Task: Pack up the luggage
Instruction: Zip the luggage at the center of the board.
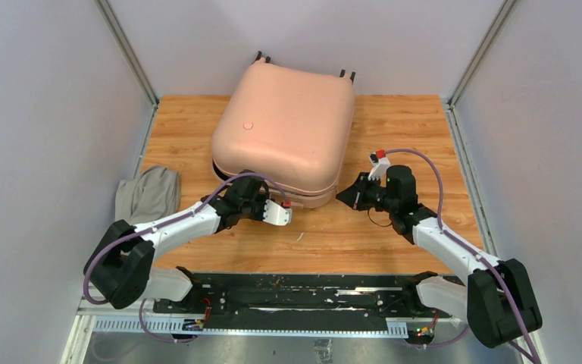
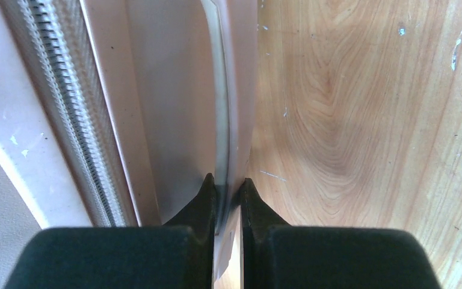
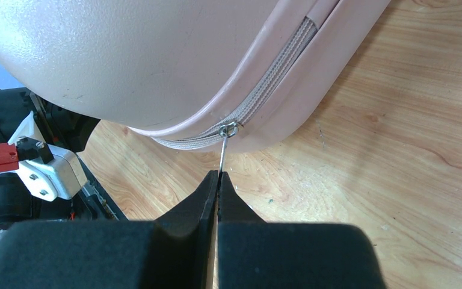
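The right gripper (image 3: 218,176) had its fingers (image 3: 195,205) pressed tight together on a thin metal zipper pull (image 3: 223,150). The pull ran straight up from the tips to a small ring on the slider (image 3: 229,129). From there the grey zipper (image 3: 277,66) curved up and to the right along the seam between the two pink shells.

The left gripper (image 2: 228,180) had its fingers (image 2: 197,211) nearly together, clamped on a thin pale pink ridge that stood out from the side of the case. A second stretch of zipper showed at the upper left of that wrist view, with bare wood filling the right half.

From above, both grippers met the luggage (image 1: 284,125) at its near edge. The left one was near the middle of that edge and the right one at the lower right corner. The luggage lay closed and flat on the wooden table (image 1: 394,227), in the upper middle of the frame. Its smooth pink shell faced up and its black wheels (image 1: 346,75) poked out at the far side.

A grey cloth (image 1: 148,193) lay bunched on the table at the left, apart from the case and just beside the left arm (image 1: 174,224).
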